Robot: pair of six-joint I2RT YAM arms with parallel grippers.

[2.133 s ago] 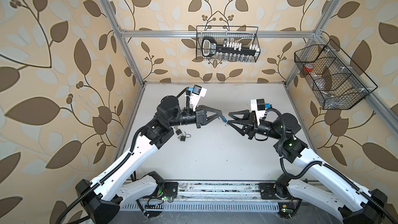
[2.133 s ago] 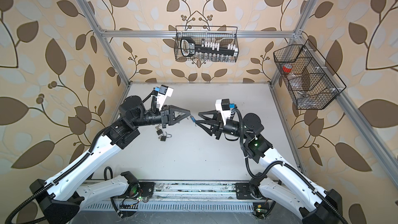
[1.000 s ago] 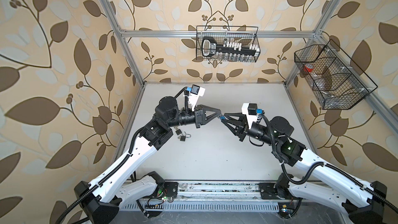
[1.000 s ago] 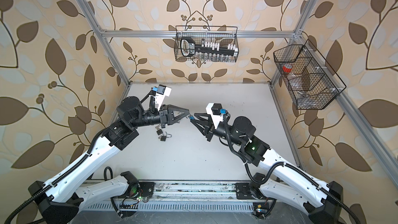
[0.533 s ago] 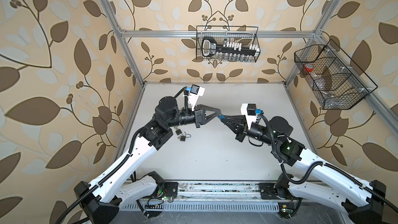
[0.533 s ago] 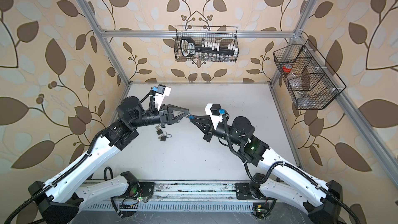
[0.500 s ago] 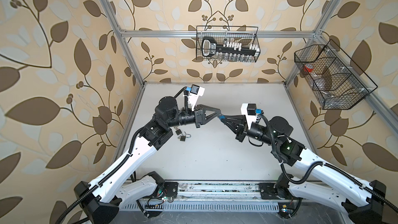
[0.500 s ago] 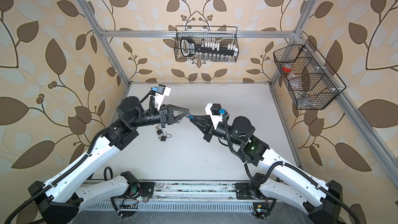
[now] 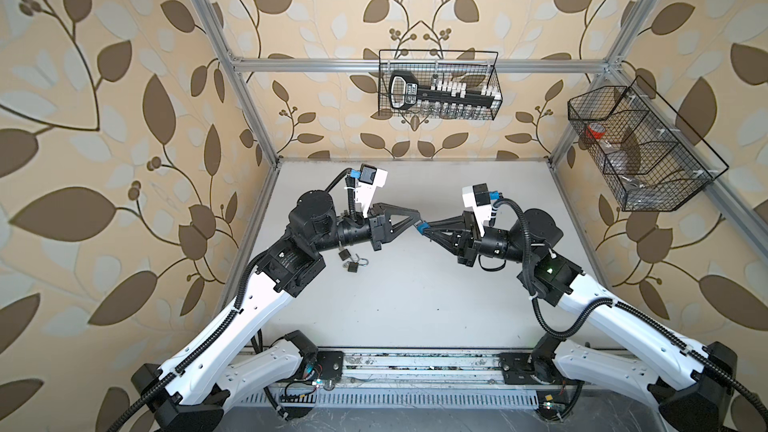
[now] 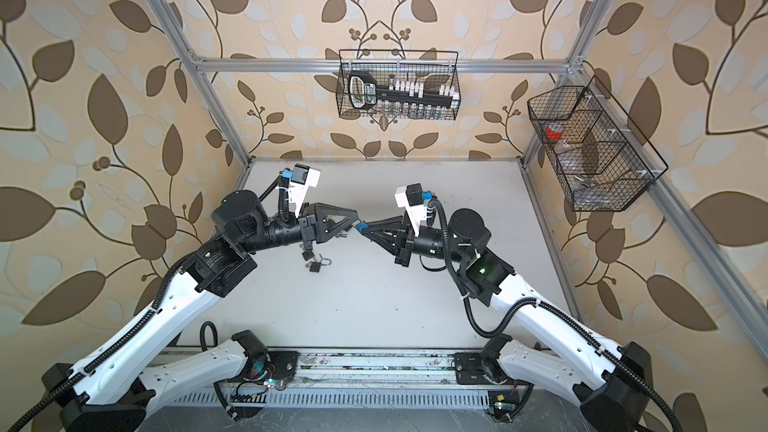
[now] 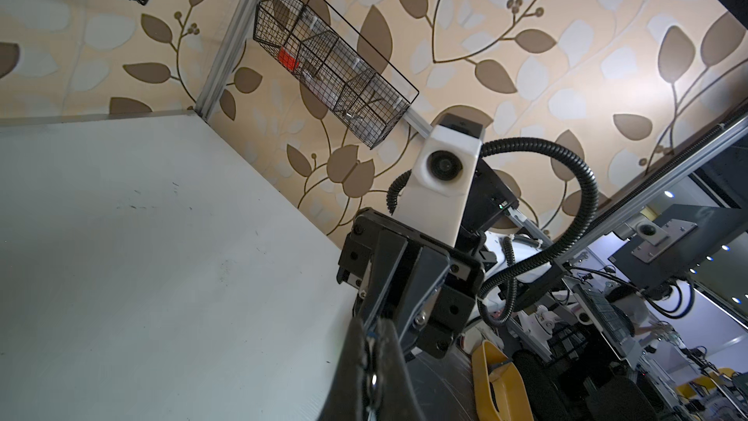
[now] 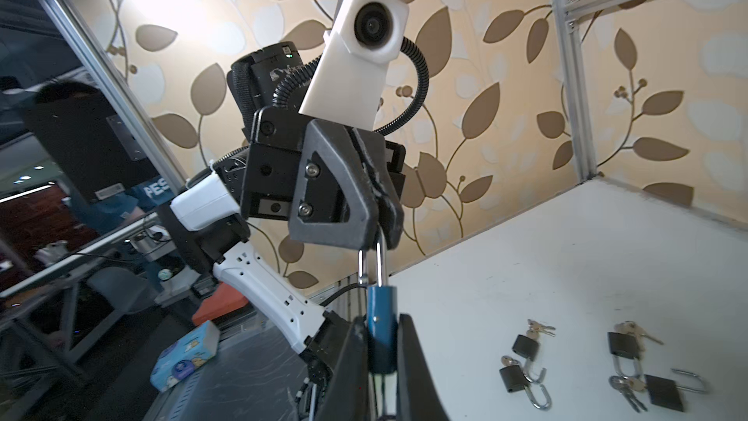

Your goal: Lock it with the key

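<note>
Far left, down on the worktop (image 9: pixel 415 305), black padlocks (image 9: pixel 353 266) lie loose beside the left arm with keys (image 12: pixel 540 328) at them, and nobody is touching those. Moving across, the left claw (image 9: pixel 417 220) is pinched together on the steel shackle (image 12: pixel 370 261), right at its crown. Below it hangs the blue padlock (image 12: pixel 380 326), up in the air between the two arms, well clear of the worktop. On to the right claw (image 9: pixel 429 229), and it's clamped on the blue body, one finger on each flat face, so the lock is gripped at both ends. Now, how does this thing handle? I'd call it small but dense, all metal and rigid, with nothing to crush. The trouble is slip: the round shackle looks polished and could swivel in a pinch, and the painted body looks smooth too. The flat faces are the place to take it, just as the right claw does, and that should stop it twisting when a key turns. The shackle's short leg sits right at the body's top, but seated or not, I can't tell. The keyway end is buried between the right fingers, so whether a key is in there, can't say. A key that thin would want gripping flat across its head, square to the slot.
</note>
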